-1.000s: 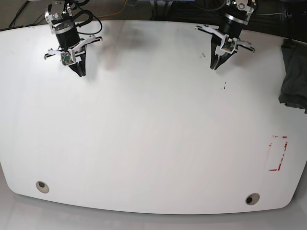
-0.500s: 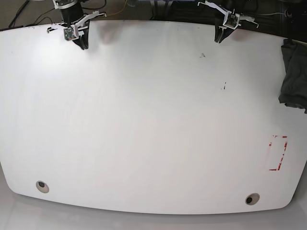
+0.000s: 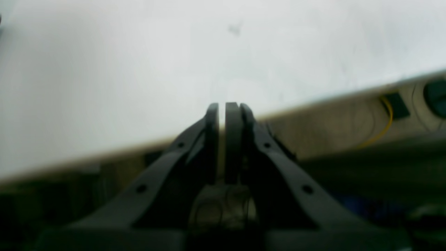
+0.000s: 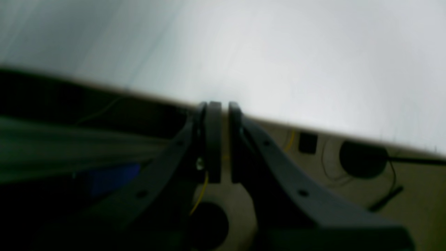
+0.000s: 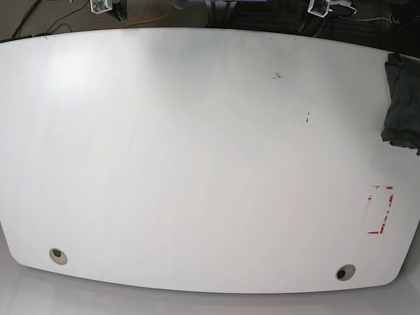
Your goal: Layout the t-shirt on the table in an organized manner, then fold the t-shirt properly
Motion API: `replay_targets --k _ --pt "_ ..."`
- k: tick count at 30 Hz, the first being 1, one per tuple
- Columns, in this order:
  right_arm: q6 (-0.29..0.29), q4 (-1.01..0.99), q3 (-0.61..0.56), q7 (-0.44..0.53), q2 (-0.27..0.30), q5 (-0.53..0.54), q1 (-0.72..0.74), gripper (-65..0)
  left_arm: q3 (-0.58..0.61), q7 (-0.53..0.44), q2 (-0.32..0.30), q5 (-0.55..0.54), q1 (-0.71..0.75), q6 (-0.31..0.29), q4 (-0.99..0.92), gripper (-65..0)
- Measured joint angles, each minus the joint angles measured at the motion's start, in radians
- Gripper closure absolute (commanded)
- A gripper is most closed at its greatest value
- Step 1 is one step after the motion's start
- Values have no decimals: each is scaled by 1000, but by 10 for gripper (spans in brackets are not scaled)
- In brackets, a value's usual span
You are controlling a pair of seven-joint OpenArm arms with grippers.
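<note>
The t-shirt [image 5: 401, 105] lay bunched at the counter's [image 5: 197, 164] far right edge, partly out of view, beyond the red tape rectangle [image 5: 380, 210]. Both claws sat past the far edge, well apart from it: the left claw [image 3: 225, 108] pressed together, the right claw [image 4: 221, 106] likewise, both empty.

The t-shirt [image 5: 401, 102] is cut off by the base view's right edge, and both wrist views are blurred throughout.

T-shirt [image 5: 401, 102] on table [image 5: 197, 164] right edge, bunched.
</note>
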Motion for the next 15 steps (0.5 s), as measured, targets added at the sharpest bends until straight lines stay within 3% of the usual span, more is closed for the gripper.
replay_targets --k 15 --pt "-3 -90 -3 33 -39 0 -103 -30 1 2 -3 -5 86 0 -115 -21"
